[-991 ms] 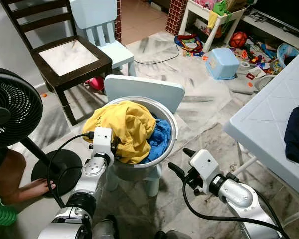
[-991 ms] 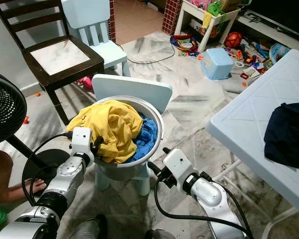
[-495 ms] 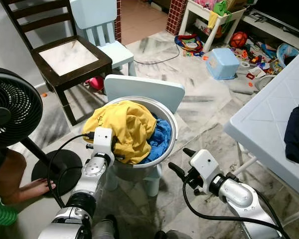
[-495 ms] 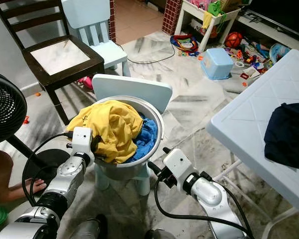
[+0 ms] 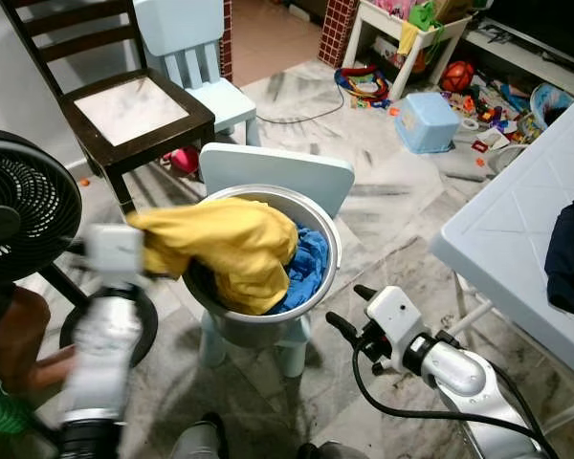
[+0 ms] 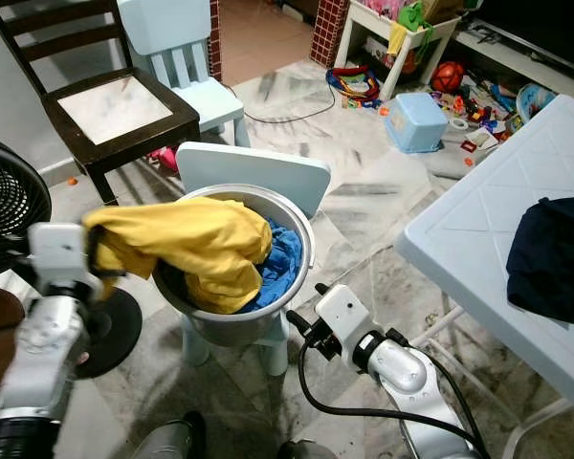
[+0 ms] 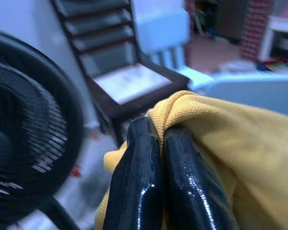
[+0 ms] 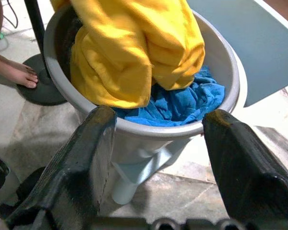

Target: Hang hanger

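A yellow garment [image 5: 225, 244] lies half in a white basin [image 5: 330, 253], over a blue cloth [image 5: 309, 268]. One end of it is stretched out past the basin's left rim. My left gripper [image 7: 161, 139] is shut on that end; in the left eye view the left arm [image 5: 110, 287] is blurred, left of the basin. My right gripper [image 5: 342, 301] stands open, low at the basin's front right, and its fingers [image 8: 81, 158] frame the basin without touching it.
The basin sits on a small light-blue chair [image 5: 277, 172]. A black fan [image 5: 24, 206] and a person's limb [image 5: 19, 335] are close on the left. Behind stand a dark wooden chair [image 5: 124, 105] and another blue chair [image 5: 196, 57]. A white table [image 5: 517, 239] with a dark garment [image 5: 572, 258] is on the right.
My left gripper has swung out to the left, dragging the yellow garment's end over the basin's left rim. The right arm has barely moved.
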Robot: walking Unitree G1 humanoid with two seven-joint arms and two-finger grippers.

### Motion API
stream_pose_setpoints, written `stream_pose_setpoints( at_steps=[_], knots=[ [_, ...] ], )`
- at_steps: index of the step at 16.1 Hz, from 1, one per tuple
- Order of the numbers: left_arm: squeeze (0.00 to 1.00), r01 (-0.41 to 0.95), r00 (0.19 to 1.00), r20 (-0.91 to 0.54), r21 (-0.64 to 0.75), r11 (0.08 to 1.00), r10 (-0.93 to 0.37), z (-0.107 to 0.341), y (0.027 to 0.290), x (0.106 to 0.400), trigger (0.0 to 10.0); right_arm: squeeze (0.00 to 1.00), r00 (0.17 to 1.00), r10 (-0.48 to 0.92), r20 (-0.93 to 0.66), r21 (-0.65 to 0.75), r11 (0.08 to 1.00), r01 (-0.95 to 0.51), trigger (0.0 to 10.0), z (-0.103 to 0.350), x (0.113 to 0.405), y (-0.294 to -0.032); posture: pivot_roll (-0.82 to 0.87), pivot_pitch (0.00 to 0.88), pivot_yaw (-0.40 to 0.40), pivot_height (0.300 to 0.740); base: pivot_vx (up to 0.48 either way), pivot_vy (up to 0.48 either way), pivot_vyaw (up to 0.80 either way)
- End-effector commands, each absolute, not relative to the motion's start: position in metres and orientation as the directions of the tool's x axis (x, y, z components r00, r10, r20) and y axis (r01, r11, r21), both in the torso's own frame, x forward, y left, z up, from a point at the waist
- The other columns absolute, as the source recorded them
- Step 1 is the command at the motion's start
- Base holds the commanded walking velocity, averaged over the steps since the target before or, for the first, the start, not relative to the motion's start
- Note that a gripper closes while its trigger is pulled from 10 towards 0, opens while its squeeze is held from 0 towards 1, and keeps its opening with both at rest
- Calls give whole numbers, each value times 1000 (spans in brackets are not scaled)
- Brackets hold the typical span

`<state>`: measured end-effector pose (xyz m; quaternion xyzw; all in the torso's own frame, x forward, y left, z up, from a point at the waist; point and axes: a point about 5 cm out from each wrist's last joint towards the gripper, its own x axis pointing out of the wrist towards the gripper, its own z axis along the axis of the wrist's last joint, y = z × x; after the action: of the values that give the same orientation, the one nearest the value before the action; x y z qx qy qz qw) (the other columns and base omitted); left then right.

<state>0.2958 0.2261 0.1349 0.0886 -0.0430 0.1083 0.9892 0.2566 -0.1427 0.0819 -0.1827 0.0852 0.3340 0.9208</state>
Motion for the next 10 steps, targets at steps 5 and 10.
stream_pose_setpoints(
  at_steps=[5,10],
  knots=[
    [0,-95,994,86,422,902,65,163,241,309,0,0,764,582,-279,-278,712,-644,10000,80,259,-144,9,150,-99,740,0,0,0],
    [0,540,835,-282,585,606,-472,138,167,314,0,0,772,571,-280,-282,719,-635,10000,80,255,-148,-15,149,-96,740,0,0,0]
  ],
)
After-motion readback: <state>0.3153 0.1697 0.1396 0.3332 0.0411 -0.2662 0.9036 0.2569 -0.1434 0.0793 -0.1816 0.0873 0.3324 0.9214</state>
